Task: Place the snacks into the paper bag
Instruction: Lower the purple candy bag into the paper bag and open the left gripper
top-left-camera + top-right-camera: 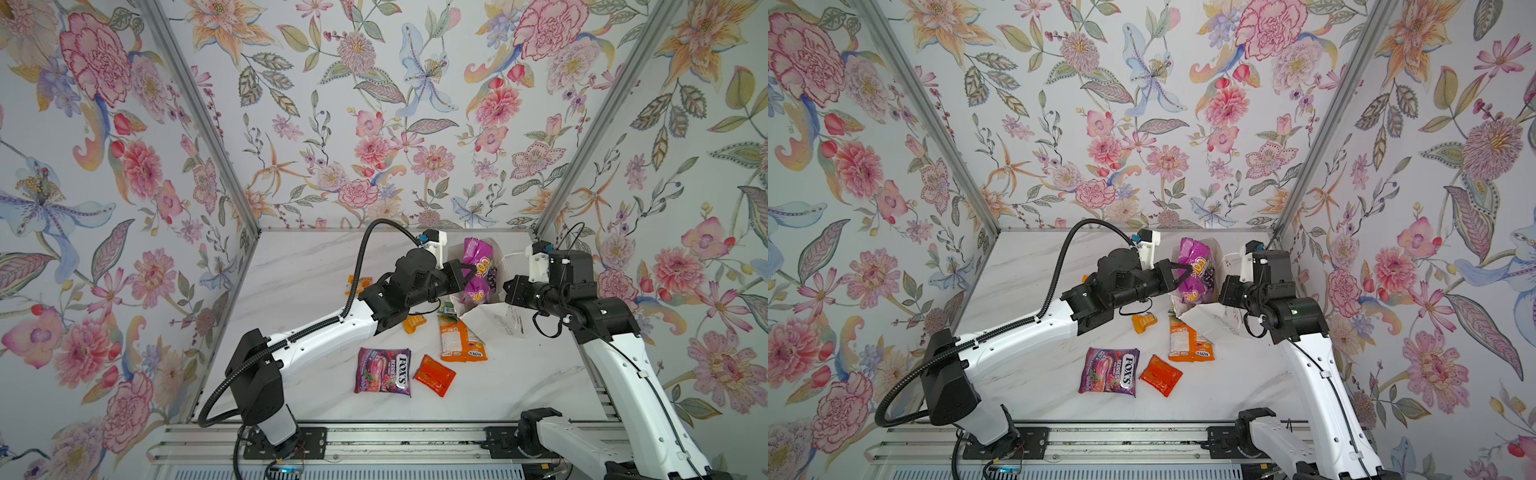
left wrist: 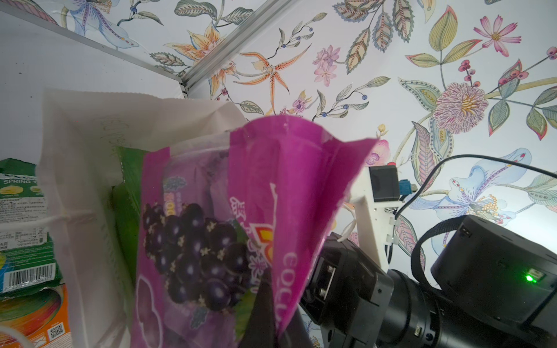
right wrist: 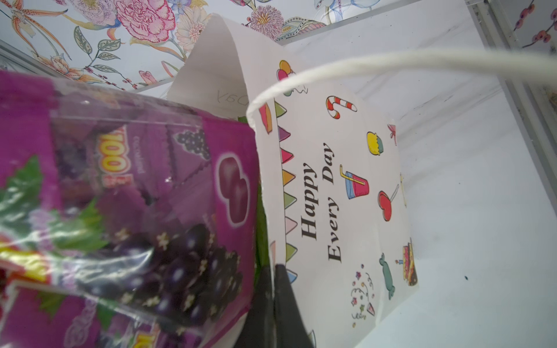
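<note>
While the left gripper (image 1: 473, 270) is pinching the grape packet (image 1: 478, 250), likely light and slippery, by its edge, the right gripper (image 3: 273, 280) is pinching the rim of the thin paper bag (image 3: 325, 144).

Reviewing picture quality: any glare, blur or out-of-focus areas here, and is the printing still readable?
Right wrist view: the cord handle is blurred close to the lens, glare streaks the purple grape packet, lettering on the paper bag reads sharp. Left wrist view: the packet's near end is soft. Both top views: even light, faint shadows, the purple FOX'S packet legible.
</note>
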